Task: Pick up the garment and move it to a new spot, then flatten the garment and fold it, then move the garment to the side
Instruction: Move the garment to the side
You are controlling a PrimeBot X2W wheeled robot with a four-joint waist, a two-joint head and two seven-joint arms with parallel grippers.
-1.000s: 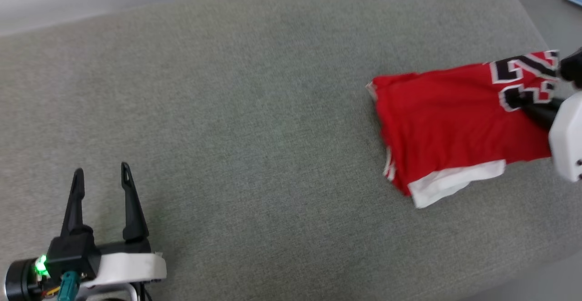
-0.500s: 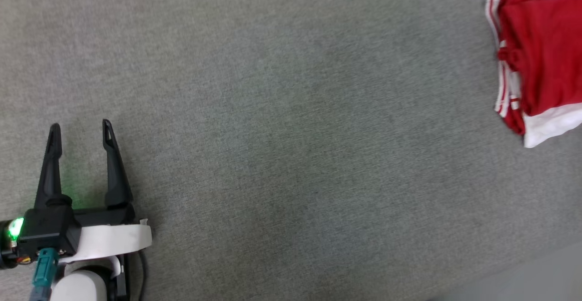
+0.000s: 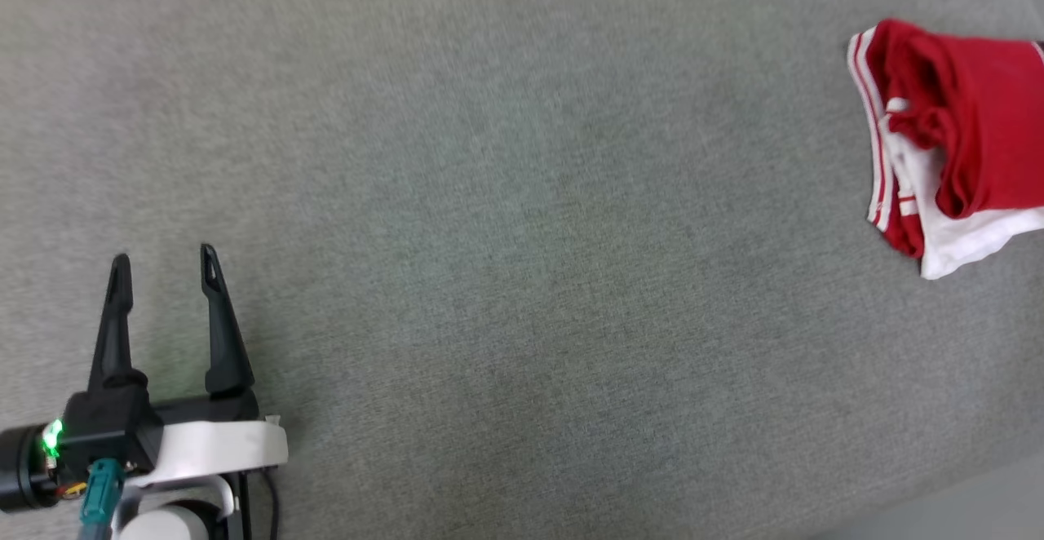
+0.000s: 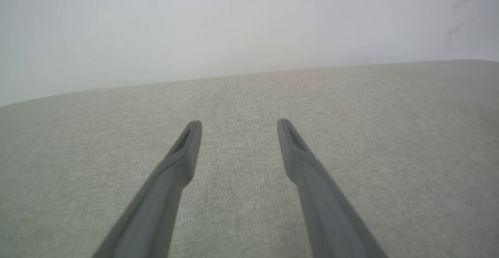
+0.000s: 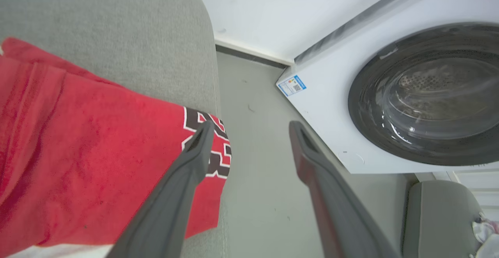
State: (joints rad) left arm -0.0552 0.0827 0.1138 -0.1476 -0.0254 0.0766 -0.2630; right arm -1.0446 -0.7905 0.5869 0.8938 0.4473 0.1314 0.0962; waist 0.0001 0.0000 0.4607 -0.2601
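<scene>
Shirt [image 3: 975, 116] lies on the grey fabric counter [image 3: 522, 197], far right, partly cut off by the head-view edge. It's bunched and folded over, not flat. Red body is on top, a white sleeve sticks out on the near side, and red-and-white striped trim runs along its left edge. In the right wrist view the shirt [image 5: 97, 141] reaches the counter [image 5: 136, 28] edge. The corner w/ black, white-outlined numbers sits right at that edge, next to the floor [image 5: 257, 172].

Left gripper [image 3: 165, 254] is near left over the counter, well apart from the shirt, fingers [image 3: 222, 336] pointing toward the far side. Jaws are open, nothing btwn them. The left wrist view shows the left gripper [image 4: 239, 122] w/ bare fabric in the gap and a pale wall [image 4: 234, 24] beyond the counter's far edge. A green light [image 3: 53, 435] glows at its base.

Right gripper [image 5: 252, 123]: jaws spread apart too, holding nothing, w/ floor showing in the gap. One finger crosses in front of the shirt's numbered corner; can't tell if it touches the cloth. The other finger is over the floor.

Past the counter stands a white front-load washer [image 5: 421, 94] w/ a dark round door and a small label [image 5: 292, 85] at its corner. A grey padded seat [image 5: 436, 211] sits low in that view's right corner.
</scene>
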